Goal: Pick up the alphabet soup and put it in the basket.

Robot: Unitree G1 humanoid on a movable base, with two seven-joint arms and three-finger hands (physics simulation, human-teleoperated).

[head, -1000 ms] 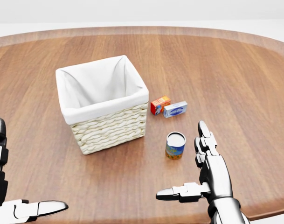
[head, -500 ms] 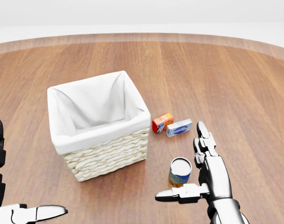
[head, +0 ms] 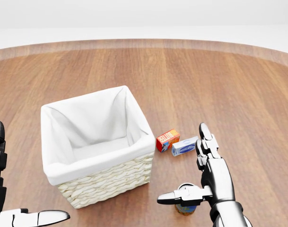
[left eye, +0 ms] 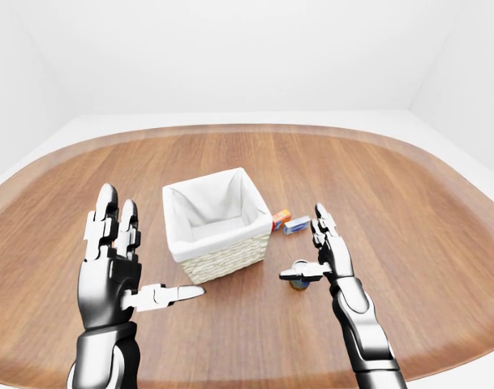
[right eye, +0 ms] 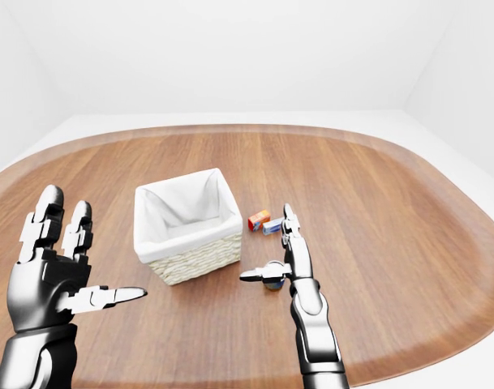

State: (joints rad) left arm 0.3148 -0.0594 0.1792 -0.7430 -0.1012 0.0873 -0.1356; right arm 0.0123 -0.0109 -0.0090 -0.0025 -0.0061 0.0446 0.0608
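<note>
Head view: alphabet soup (head: pixel 186 208) under right hand (head: pixel 203 182)

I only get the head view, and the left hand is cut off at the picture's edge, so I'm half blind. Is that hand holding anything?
Observer: No. The left-eye view shows the left hand empty, fingers spread and pointing up, to the left of the basket.
Operator: Is the right hand shut on the can?
Observer: No. In the right-eye view the right hand is open, fingers straight, thumb stretched left across the can.
Operator: Where is the table's near edge?
Observer: The table ends past the bottom of the left-eye view, below both forearms.
</note>
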